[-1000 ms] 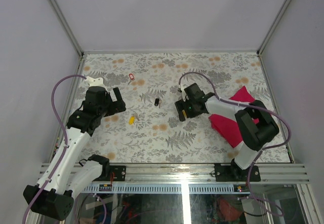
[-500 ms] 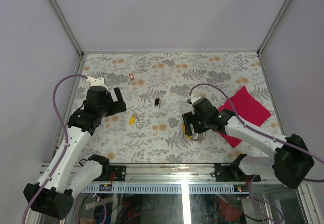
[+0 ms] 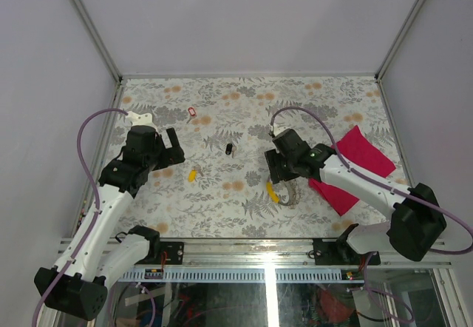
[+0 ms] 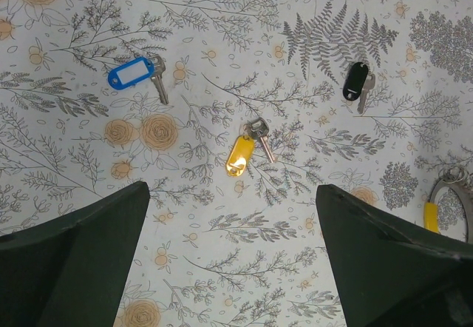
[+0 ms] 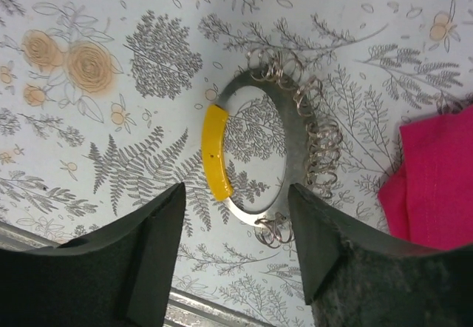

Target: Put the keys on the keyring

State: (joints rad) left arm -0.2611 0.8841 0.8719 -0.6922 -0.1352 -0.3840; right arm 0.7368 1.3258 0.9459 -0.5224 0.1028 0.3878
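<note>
Big flowery surface (image 3: 332, 98), pink cloth (image 3: 366, 153) off to the right. Looks like the grab-the-ring step. The right hand (image 5: 235, 194) hangs over the keyring (image 5: 290, 146), which lies flat just beside the cloth; the fingers are spread either side and not gripping it. The left hand (image 4: 233, 188) is wide open and empty above the yellow key (image 4: 242, 153). The black key (image 4: 356, 83) and the blue key (image 4: 133, 73) lie loose. Next up, I'd guess: pinch that thin rim cleanly.
</note>
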